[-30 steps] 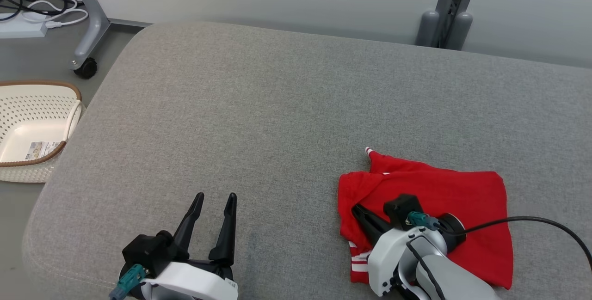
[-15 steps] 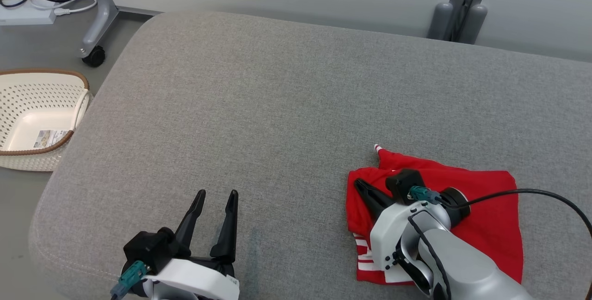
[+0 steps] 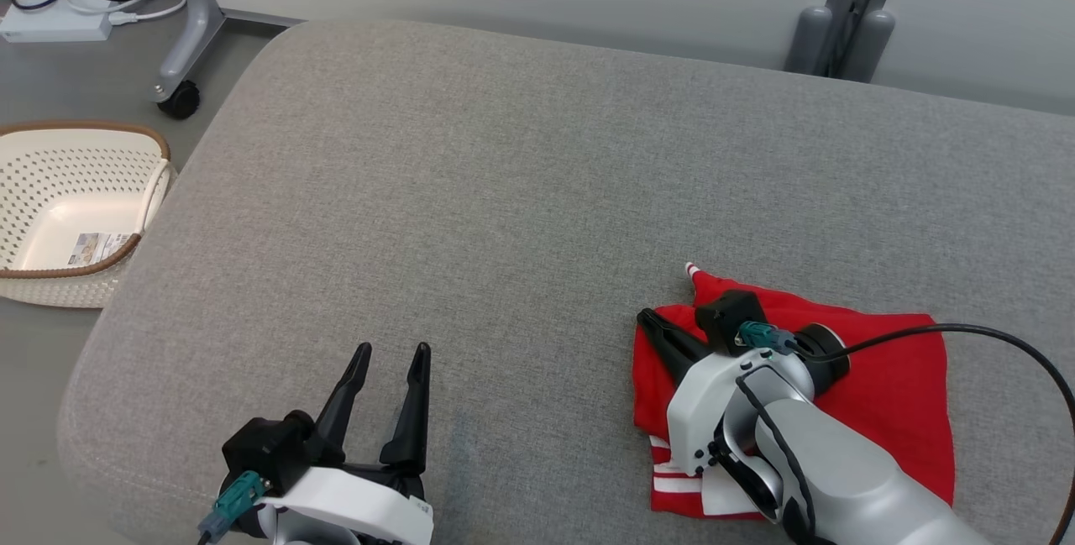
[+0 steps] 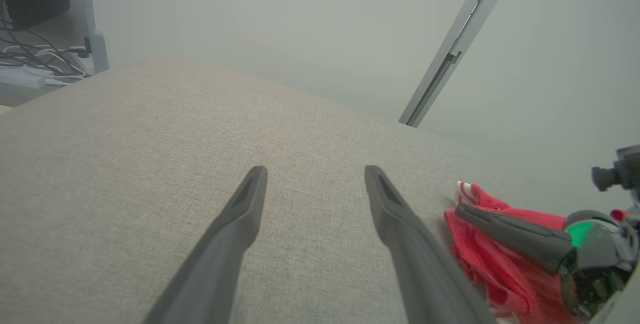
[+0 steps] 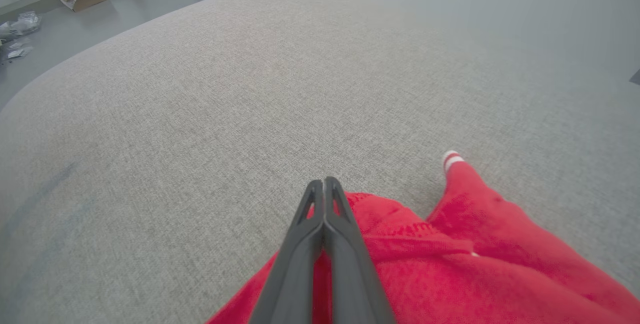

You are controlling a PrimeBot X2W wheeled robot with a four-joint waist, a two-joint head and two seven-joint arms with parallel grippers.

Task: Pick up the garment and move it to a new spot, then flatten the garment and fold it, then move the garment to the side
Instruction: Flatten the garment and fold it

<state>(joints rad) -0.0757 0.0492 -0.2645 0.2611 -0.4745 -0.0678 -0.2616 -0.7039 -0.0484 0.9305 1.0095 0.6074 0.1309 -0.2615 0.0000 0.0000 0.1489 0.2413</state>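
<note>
my right hand (image 3: 648, 320): fingers pressed together, tips over garment (image 3: 890, 385) 9 o'clock edge, can't tell if cloth pinched | my left hand (image 3: 392, 352): spread, garment at its 3 o'clock, well apart | garment at surface (image 3: 504, 192) 4 o'clock | right arm nearer, should take the move

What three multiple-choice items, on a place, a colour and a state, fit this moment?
1. Where on the grey cushion does the shirt lie? A) far left corner B) near right part C) dead centre
2. What colour is the shirt? A) red with white stripes B) blue C) green
3. How do the left hand and right hand stand? A) both open B) both shut C) left open, right shut
Answers: 1 B, it lies at the head view's lower right; 2 A, red cloth with white bands at one edge; 3 C, the left one is spread wide, the right one pressed together over the shirt.
</note>
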